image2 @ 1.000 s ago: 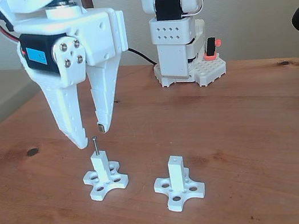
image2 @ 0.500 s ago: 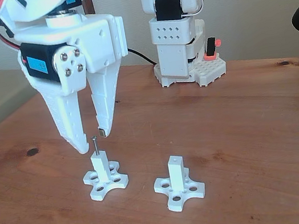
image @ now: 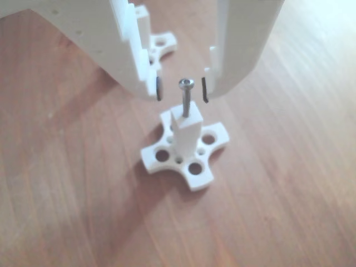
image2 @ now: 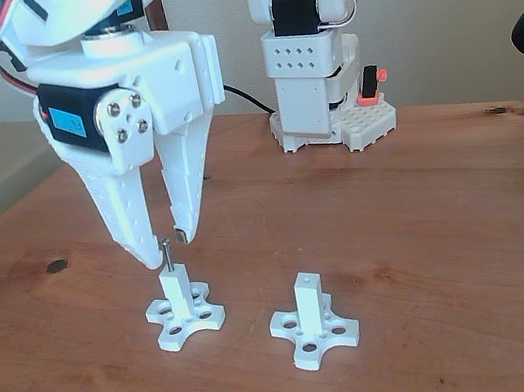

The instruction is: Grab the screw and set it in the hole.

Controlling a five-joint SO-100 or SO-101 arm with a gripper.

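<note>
The thin dark grey metal screw [image: 184, 99] stands upright in a white square post [image2: 173, 286]. Gripper [image: 181, 89] jaws apart, straddling its head; grasp and transfer pending.

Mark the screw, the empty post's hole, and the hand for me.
screw [image: 186, 84]: other view, on its shiny head.
hole [image2: 304, 276]: fixed view, top face of the right post.
hand [image: 181, 92]: other view, midway between fingertips.

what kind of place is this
Likely a home or hobby robotics bench: a wooden table, a white 3D-printed arm with its claw open, and small printed posts, one holding a screw.
</note>
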